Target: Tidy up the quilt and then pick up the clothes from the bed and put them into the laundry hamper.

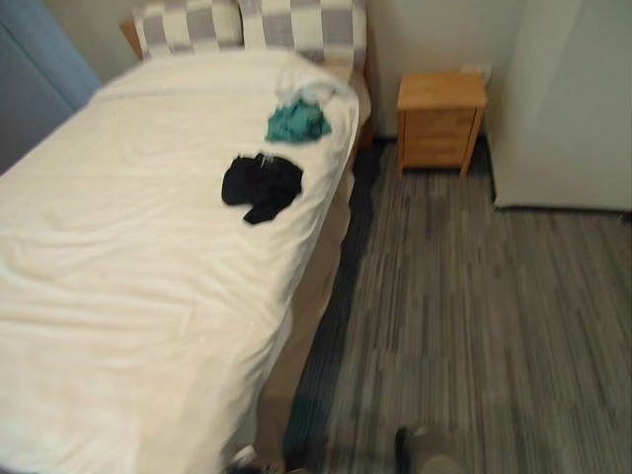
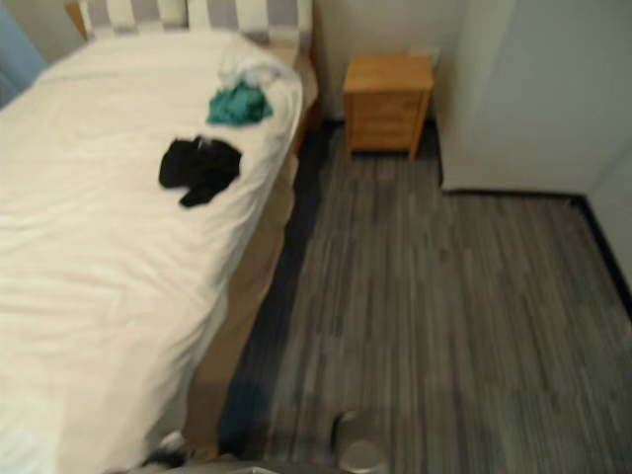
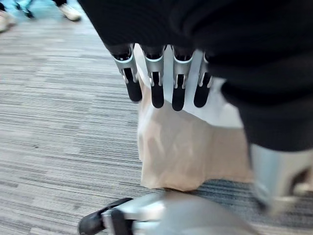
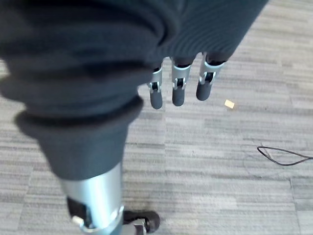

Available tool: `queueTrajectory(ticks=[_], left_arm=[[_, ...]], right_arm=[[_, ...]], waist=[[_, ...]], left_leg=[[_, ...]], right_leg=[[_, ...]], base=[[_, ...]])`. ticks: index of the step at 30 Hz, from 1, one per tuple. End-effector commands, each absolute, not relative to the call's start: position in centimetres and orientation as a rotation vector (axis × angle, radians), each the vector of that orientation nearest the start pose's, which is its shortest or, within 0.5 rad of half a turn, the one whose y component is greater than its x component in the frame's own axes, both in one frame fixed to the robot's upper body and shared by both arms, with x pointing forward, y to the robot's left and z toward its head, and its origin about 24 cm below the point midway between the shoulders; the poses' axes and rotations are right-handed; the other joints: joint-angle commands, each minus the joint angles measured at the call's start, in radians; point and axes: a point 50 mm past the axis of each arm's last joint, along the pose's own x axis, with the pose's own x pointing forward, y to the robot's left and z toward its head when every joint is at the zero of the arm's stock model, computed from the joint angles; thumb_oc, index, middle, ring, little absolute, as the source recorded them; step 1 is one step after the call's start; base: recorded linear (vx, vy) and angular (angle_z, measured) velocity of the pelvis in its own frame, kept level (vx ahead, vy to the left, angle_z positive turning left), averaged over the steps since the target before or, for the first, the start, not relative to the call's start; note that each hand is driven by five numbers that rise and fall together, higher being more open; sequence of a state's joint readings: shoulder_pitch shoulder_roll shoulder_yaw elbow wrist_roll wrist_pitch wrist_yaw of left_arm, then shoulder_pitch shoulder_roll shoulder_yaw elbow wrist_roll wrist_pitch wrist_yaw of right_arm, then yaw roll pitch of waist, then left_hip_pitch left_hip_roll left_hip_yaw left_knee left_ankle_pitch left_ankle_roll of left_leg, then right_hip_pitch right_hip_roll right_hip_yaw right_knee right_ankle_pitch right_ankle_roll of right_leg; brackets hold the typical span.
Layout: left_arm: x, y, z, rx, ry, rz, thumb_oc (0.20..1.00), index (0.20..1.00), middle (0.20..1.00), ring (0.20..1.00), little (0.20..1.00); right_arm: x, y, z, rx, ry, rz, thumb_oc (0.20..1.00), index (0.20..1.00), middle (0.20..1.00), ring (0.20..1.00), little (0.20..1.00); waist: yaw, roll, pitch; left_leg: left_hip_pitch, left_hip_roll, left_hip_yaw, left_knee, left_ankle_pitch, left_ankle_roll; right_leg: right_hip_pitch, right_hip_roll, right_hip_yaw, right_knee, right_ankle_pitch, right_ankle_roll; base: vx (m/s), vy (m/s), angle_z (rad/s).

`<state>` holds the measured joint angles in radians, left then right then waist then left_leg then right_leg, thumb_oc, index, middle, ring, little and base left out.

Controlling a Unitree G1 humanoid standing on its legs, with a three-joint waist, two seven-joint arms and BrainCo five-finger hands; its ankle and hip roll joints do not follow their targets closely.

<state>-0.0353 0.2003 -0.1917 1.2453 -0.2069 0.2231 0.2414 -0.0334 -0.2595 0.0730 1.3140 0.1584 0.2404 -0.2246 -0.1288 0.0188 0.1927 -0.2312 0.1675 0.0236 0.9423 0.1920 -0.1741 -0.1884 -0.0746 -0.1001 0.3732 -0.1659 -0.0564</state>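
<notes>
A white quilt (image 1: 128, 247) covers the bed, smooth over most of it, with a bunched white fold (image 1: 311, 87) at its upper right corner. A black garment (image 1: 260, 186) lies crumpled on the quilt near the bed's right edge. A teal garment (image 1: 296, 121) lies just beyond it, against the white fold. My left hand (image 3: 156, 83) hangs with straight fingers beside the bed's beige skirt (image 3: 181, 152), holding nothing. My right hand (image 4: 178, 85) hangs over the striped grey floor, fingers straight and empty.
Two checked pillows (image 1: 252, 25) lie at the bed's head. A wooden nightstand (image 1: 440, 118) stands right of the bed, with a jutting white wall (image 1: 563, 109) beside it. Grey carpet runs along the bed's right side. A small scrap (image 4: 229, 103) lies on the floor. A person's shoes (image 3: 68, 12) show far off.
</notes>
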Motion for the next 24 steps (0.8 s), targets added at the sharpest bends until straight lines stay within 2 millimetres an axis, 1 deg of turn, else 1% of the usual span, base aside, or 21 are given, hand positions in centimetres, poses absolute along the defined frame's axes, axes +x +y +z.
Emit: queueTrajectory(ticks=[1, 2, 3, 4, 5, 6, 7, 8, 9, 10, 12, 13, 14, 16, 17, 18, 19, 20, 21, 23, 24], left_arm=[[7.1, 20.6, -17.1, 0.209, 1.469, 0.300, 1.000, 1.000, 1.000, 1.000, 1.000], [6.6, 20.9, -17.1, 0.198, 1.480, 0.318, 1.000, 1.000, 1.000, 1.000, 1.000], [6.5, 21.0, -17.1, 0.198, 1.483, 0.317, 1.000, 1.000, 1.000, 1.000, 1.000], [6.3, 21.2, -17.1, 0.189, 1.490, 0.332, 1.000, 1.000, 1.000, 1.000, 1.000], [6.3, 21.2, -17.1, 0.191, 1.491, 0.328, 1.000, 1.000, 1.000, 1.000, 1.000], [6.2, 21.4, -17.1, 0.210, 1.492, 0.304, 1.000, 1.000, 1.000, 1.000, 1.000], [6.3, 21.4, -17.1, 0.225, 1.485, 0.289, 1.000, 1.000, 1.000, 1.000, 1.000], [6.3, 21.4, -17.1, 0.230, 1.485, 0.272, 1.000, 1.000, 1.000, 1.000, 1.000], [6.4, 21.5, -17.1, 0.235, 1.484, 0.273, 1.000, 1.000, 1.000, 1.000, 1.000], [6.2, 21.5, -17.1, 0.238, 1.495, 0.293, 1.000, 1.000, 1.000, 1.000, 1.000], [6.1, 21.8, -17.1, 0.215, 1.505, 0.343, 1.000, 1.000, 1.000, 1.000, 1.000], [6.5, 22.5, -16.9, 0.153, 1.502, 0.416, 1.000, 1.000, 1.000, 1.000, 1.000], [6.7, 22.7, -16.8, 0.143, 1.499, 0.421, 1.000, 1.000, 1.000, 1.000, 1.000], [7.4, 23.0, -16.6, 0.153, 1.486, 0.405, 1.000, 1.000, 1.000, 1.000, 1.000], [7.6, 23.1, -16.6, 0.160, 1.483, 0.401, 1.000, 1.000, 1.000, 1.000, 1.000], [7.8, 22.9, -16.6, 0.166, 1.477, 0.396, 1.000, 1.000, 1.000, 1.000, 1.000], [7.9, 22.6, -16.6, 0.156, 1.473, 0.394, 1.000, 1.000, 1.000, 1.000, 1.000], [8.1, 22.3, -16.7, 0.146, 1.467, 0.393, 1.000, 1.000, 1.000, 1.000, 1.000], [8.1, 22.2, -16.7, 0.145, 1.467, 0.393, 1.000, 1.000, 1.000, 1.000, 1.000], [8.1, 21.7, -16.8, 0.139, 1.467, 0.376, 1.000, 1.000, 1.000, 1.000, 1.000], [7.9, 21.6, -16.8, 0.149, 1.476, 0.367, 1.000, 1.000, 1.000, 1.000, 1.000]], right_arm=[[8.2, -27.0, -15.4, -0.343, 1.386, -0.427, 1.000, 1.000, 1.000, 1.000, 1.000], [9.6, -26.9, -15.1, -0.331, 1.334, -0.427, 1.000, 1.000, 1.000, 1.000, 1.000], [10.0, -26.9, -15.0, -0.325, 1.320, -0.435, 1.000, 1.000, 1.000, 1.000, 1.000], [10.7, -26.8, -14.8, -0.326, 1.293, -0.434, 1.000, 1.000, 1.000, 1.000, 1.000], [11.0, -26.7, -14.8, -0.323, 1.283, -0.437, 1.000, 1.000, 1.000, 1.000, 1.000], [11.4, -26.4, -14.7, -0.327, 1.278, -0.440, 1.000, 1.000, 1.000, 1.000, 1.000], [11.4, -26.4, -14.8, -0.315, 1.278, -0.456, 1.000, 1.000, 1.000, 1.000, 1.000], [11.2, -26.3, -14.8, -0.312, 1.290, -0.462, 1.000, 1.000, 1.000, 1.000, 1.000], [11.1, -26.2, -14.9, -0.298, 1.301, -0.470, 1.000, 1.000, 1.000, 1.000, 1.000], [10.5, -26.1, -15.1, -0.280, 1.336, -0.479, 1.000, 1.000, 1.000, 1.000, 1.000], [10.0, -25.9, -15.2, -0.291, 1.364, -0.462, 1.000, 1.000, 1.000, 1.000, 1.000], [8.8, -25.3, -15.7, -0.329, 1.428, -0.404, 1.000, 1.000, 1.000, 1.000, 1.000], [8.3, -25.2, -15.9, -0.338, 1.451, -0.387, 1.000, 1.000, 1.000, 1.000, 1.000], [7.0, -24.8, -16.2, -0.356, 1.510, -0.356, 1.000, 1.000, 1.000, 1.000, 1.000], [6.6, -24.6, -16.3, -0.364, 1.538, -0.354, 1.000, 1.000, 1.000, 1.000, 1.000], [6.0, -24.4, -16.4, -0.386, 1.579, -0.347, 1.000, 1.000, 1.000, 1.000, 1.000], [5.7, -24.4, -16.4, -0.410, 1.598, -0.331, 1.000, 1.000, 1.000, 1.000, 1.000], [5.5, -24.4, -16.4, -0.427, 1.609, -0.314, 1.000, 1.000, 1.000, 1.000, 1.000], [5.5, -24.5, -16.4, -0.427, 1.609, -0.315, 1.000, 1.000, 1.000, 1.000, 1.000], [4.9, -24.5, -16.4, -0.440, 1.619, -0.315, 1.000, 1.000, 1.000, 1.000, 1.000], [4.9, -24.5, -16.5, -0.427, 1.615, -0.329, 1.000, 1.000, 1.000, 1.000, 1.000]], waist=[[0.050, -0.015, 0.088], [0.071, -0.006, 0.091], [0.075, -0.006, 0.088], [0.093, -0.005, 0.088], [0.099, -0.003, 0.089], [0.110, 0.006, 0.071], [0.111, 0.007, 0.067], [0.118, 0.022, 0.055], [0.118, 0.029, 0.050], [0.111, 0.048, 0.049], [0.108, 0.066, 0.053], [0.098, 0.076, 0.066], [0.094, 0.077, 0.070], [0.087, 0.069, 0.076], [0.082, 0.061, 0.078], [0.072, 0.038, 0.078], [0.058, 0.016, 0.081], [0.043, 0.004, 0.084], [0.042, 0.007, 0.089], [0.022, -0.006, 0.095], [0.020, -0.012, 0.095]], left_leg=[[-0.008, -0.142, 0.006, -0.435, -0.115, 0.141], [0.017, -0.143, -0.039, -0.746, -0.088, 0.144], [0.020, -0.145, -0.049, -0.777, -0.085, 0.144], [0.022, -0.168, -0.101, -0.850, -0.084, 0.141], [0.019, -0.177, -0.123, -0.854, -0.083, 0.139], [0.056, -0.174, -0.133, -0.900, -0.098, 0.144], [0.060, -0.172, -0.132, -0.902, -0.100, 0.143], [0.086, -0.168, -0.106, -0.916, -0.104, 0.150], [0.101, -0.167, -0.098, -0.921, -0.105, 0.155], [0.131, -0.162, -0.073, -0.921, -0.113, 0.172], [0.159, -0.154, -0.047, -0.916, -0.124, 0.188], [0.197, -0.161, -0.028, -0.908, -0.151, 0.214], [0.209, -0.163, -0.025, -0.910, -0.157, 0.219], [0.249, -0.177, -0.013, -0.921, -0.175, 0.227], [0.268, -0.184, -0.013, -0.928, -0.185, 0.226], [0.294, -0.203, -0.018, -0.934, -0.206, 0.223], [0.321, -0.224, -0.034, -0.939, -0.229, 0.223], [0.346, -0.239, -0.052, -0.949, -0.249, 0.223], [0.354, -0.235, -0.054, -0.950, -0.251, 0.222], [0.389, -0.256, -0.067, -0.932, -0.307, 0.239], [0.394, -0.262, -0.061, -0.919, -0.323, 0.245]], right_leg=[[0.182, -0.025, 0.126, -0.343, 0.230, 0.118], [0.209, 0.002, 0.173, -0.368, 0.222, 0.133], [0.211, 0.005, 0.182, -0.373, 0.224, 0.135], [0.227, 0.013, 0.206, -0.378, 0.220, 0.143], [0.233, 0.017, 0.214, -0.374, 0.215, 0.145], [0.250, 0.007, 0.213, -0.334, 0.171, 0.156], [0.252, 0.005, 0.210, -0.324, 0.162, 0.159], [0.239, -0.007, 0.163, -0.221, 0.120, 0.165], [0.219, -0.011, 0.141, -0.166, 0.109, 0.167], [0.148, -0.012, 0.096, 0.028, 0.105, 0.161], [0.069, -0.037, 0.050, 0.208, 0.128, 0.162], [-0.064, -0.044, 0.031, 0.397, 0.175, 0.161], [-0.085, -0.038, 0.021, 0.413, 0.189, 0.162], [-0.108, -0.038, -0.024, 0.332, 0.234, 0.171], [-0.099, -0.039, -0.042, 0.243, 0.248, 0.174], [-0.075, -0.043, -0.068, 0.039, 0.260, 0.182], [-0.062, -0.043, -0.070, -0.119, 0.299, 0.196], [-0.055, -0.036, -0.057, -0.268, 0.317, 0.203], [-0.043, -0.032, -0.061, -0.277, 0.320, 0.203], [-0.049, -0.022, -0.042, -0.445, 0.365, 0.222], [-0.056, -0.026, -0.046, -0.453, 0.375, 0.225]], base=[[0.52, 0.451, -1.65], [0.32, 0.273, -2.27], [0.33, 0.283, -2.95], [0.18, 0.147, -2.08], [0.27, 0.280, -1.51], [0.21, 0.250, -0.84], [0.27, 0.344, -1.01], [0.20, 0.256, -0.77], [0.30, 0.374, -0.81], [0.23, 0.300, -0.55], [0.20, 0.312, -0.53], [0.20, 0.289, -0.42], [0.24, 0.245, -0.29], [0.23, 0.056, -0.17], [0.37, -0.055, -0.07], [0.48, -0.104, 0.02], [0.56, -0.119, 0.18], [0.37, -0.069, 0.32], [0.38, -0.049, -0.04], [0.56, -0.065, -0.03], [0.87, -0.164, 0.55]])
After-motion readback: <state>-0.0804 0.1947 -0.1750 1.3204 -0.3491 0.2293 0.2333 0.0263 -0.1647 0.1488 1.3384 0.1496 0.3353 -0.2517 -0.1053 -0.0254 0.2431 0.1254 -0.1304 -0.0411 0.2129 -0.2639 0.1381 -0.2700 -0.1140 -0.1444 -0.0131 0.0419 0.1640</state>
